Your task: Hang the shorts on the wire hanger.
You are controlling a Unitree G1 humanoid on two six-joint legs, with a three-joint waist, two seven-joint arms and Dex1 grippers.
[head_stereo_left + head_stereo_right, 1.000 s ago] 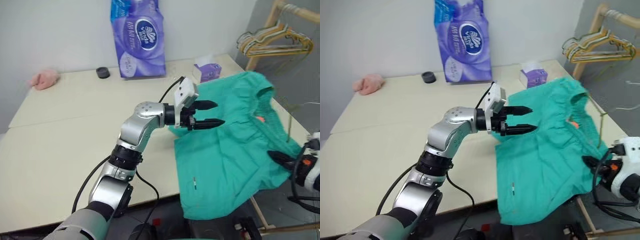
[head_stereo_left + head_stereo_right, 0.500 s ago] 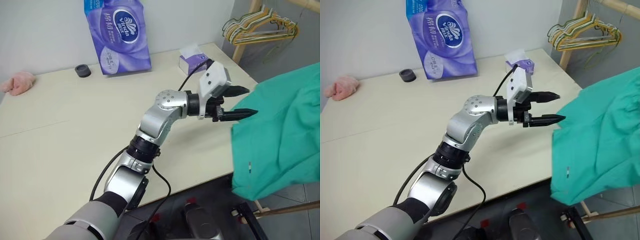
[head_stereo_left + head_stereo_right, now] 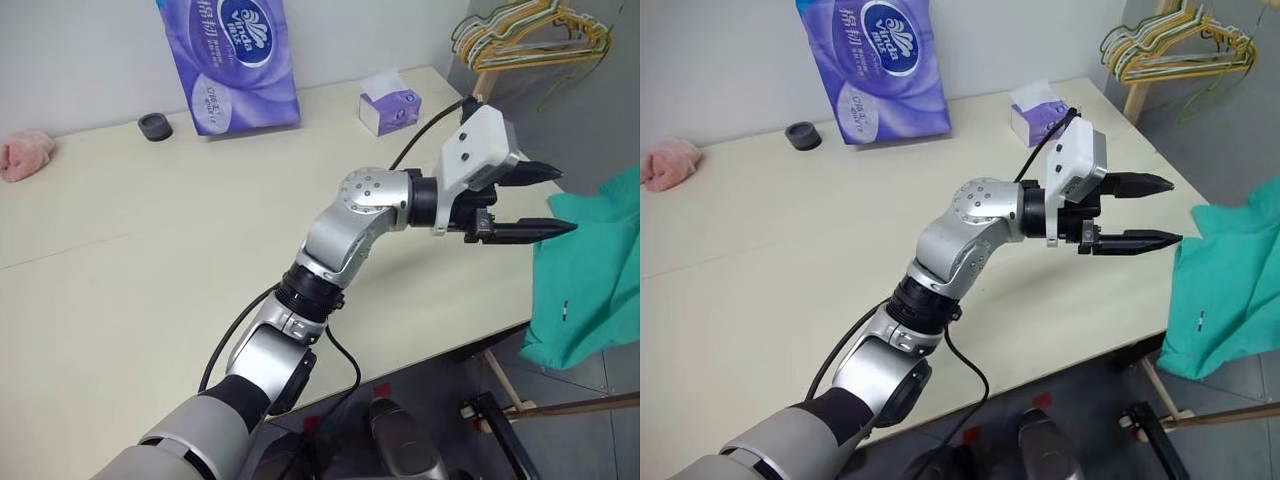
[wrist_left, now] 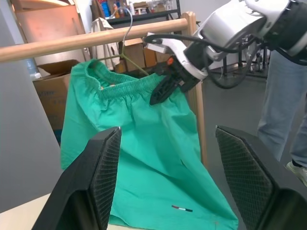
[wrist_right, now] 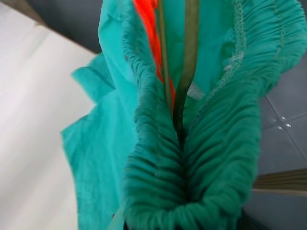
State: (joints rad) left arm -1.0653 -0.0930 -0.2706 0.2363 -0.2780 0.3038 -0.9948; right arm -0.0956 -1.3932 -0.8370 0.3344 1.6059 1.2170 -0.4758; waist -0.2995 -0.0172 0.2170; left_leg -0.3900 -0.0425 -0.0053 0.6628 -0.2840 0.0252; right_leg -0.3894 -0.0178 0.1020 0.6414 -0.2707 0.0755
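Hanging off the table's far right edge at about 3 o'clock in the left eye view, the shorts (image 3: 590,280) are in the air beside the table (image 3: 150,250), not lying on it. The left gripper (image 3: 545,200) reaches out level over that right edge, its two black fingers spread apart with nothing between them, and their tips point toward the green cloth but stay just apart from it. In the left wrist view the shorts (image 4: 144,143) hang straight ahead between the two open fingers, below a wooden rail (image 4: 96,40), and the right gripper (image 4: 160,91) comes from about 1 o'clock and pinches the gathered waistband with its fingers closed. The wire hanger (image 4: 125,45) shows above the waistband, its hook over the rail. In the right wrist view the thin olive wire (image 5: 189,52) runs down inside the bunched waistband, together with an orange strip. On the table stand a purple tissue pack (image 3: 228,60) at 12 o'clock, a small tissue box (image 3: 390,103) at 1 o'clock, a black cap (image 3: 153,126) and a pink cloth lump (image 3: 25,155) at 10 o'clock. A bunch of hangers (image 3: 525,30) is at 2 o'clock.
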